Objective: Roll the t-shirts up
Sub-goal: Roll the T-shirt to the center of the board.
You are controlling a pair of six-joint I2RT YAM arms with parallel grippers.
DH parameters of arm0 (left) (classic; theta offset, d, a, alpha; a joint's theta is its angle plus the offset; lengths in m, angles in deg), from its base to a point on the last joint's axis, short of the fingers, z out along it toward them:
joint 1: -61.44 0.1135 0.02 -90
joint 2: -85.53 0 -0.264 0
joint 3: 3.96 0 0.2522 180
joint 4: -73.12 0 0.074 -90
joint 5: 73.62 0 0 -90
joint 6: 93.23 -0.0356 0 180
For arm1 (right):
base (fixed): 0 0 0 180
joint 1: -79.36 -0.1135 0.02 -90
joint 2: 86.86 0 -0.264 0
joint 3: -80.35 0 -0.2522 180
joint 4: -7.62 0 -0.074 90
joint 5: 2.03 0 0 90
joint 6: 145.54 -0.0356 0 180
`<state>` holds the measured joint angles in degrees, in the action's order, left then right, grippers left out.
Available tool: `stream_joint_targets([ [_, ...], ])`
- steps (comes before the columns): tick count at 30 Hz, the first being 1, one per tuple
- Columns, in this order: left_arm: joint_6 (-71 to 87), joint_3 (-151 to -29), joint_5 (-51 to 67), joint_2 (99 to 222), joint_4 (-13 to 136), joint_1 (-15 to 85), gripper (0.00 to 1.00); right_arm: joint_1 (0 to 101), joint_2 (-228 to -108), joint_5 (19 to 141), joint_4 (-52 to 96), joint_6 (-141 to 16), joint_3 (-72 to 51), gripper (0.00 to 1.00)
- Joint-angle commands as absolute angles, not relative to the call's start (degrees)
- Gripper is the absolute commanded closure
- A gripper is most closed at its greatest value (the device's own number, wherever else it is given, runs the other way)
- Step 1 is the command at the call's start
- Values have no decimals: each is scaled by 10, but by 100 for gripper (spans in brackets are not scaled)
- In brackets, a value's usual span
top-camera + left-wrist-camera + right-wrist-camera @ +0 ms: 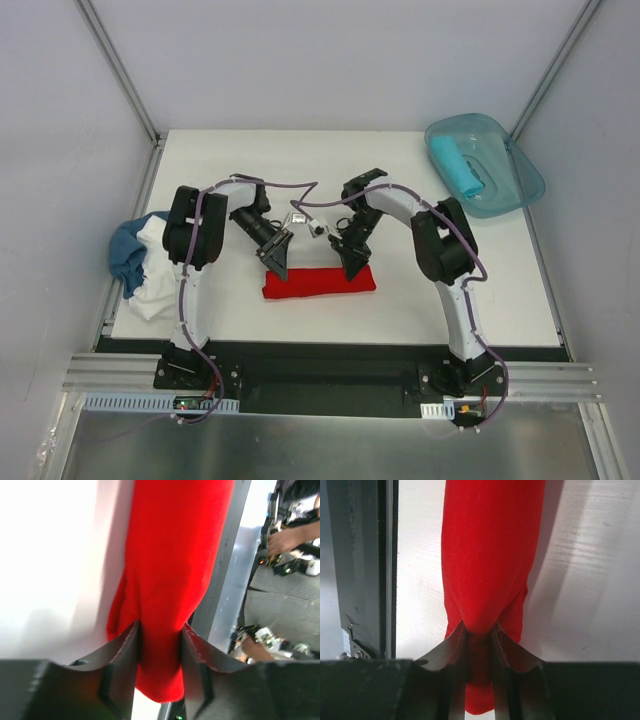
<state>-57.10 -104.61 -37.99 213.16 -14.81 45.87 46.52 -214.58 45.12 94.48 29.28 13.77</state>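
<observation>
The red t-shirt (pixel 318 282) lies as a long rolled strip near the table's front middle. My left gripper (pixel 277 262) is opening at its left end; in the left wrist view the red cloth (pixel 172 565) is between my fingers (pixel 161 652). My right gripper (pixel 353 268) is shut on its right end; in the right wrist view the red roll (pixel 487 550) bunches between the fingers (pixel 479 645). A blue t-shirt (pixel 128 250) and a white t-shirt (pixel 155 285) lie piled at the left edge. A turquoise rolled shirt (pixel 458 165) sits in the tub.
A translucent teal plastic tub (pixel 510 175) stands at the back right corner of the white table (pixel 450 290). The pile of shirts hangs over the table's left edge. A metal rail (pixel 330 380) runs along the front by the arm bases.
</observation>
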Motion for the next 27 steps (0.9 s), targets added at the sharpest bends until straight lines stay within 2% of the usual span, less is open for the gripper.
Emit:
stream_joint_targets([
  [1, -535, -1065, -328, 2135, -143, 499, 60, 479, -2200, 504, 1115, 308, 184, 84],
  [7, -521, -1065, -342, 2110, -136, 518, 59, 477, -2234, 508, 1141, 298, 224, 84],
  [10, -510, -1030, -342, 2046, -98, 523, 58, 476, -2243, 512, 1141, 289, 232, 84],
  [14, -480, -924, -295, 1881, 68, 513, 52, 475, -2256, 515, 1143, 273, 248, 85],
  [17, -474, -844, -238, 1792, 143, 497, 51, 475, -2263, 517, 1143, 265, 254, 85],
  [22, -453, -770, -197, 1704, 251, 481, 57, 475, -2263, 521, 1138, 252, 253, 85],
  [27, -365, -772, -261, 1707, 281, 459, 61, 472, -2271, 527, 1130, 237, 260, 85],
])
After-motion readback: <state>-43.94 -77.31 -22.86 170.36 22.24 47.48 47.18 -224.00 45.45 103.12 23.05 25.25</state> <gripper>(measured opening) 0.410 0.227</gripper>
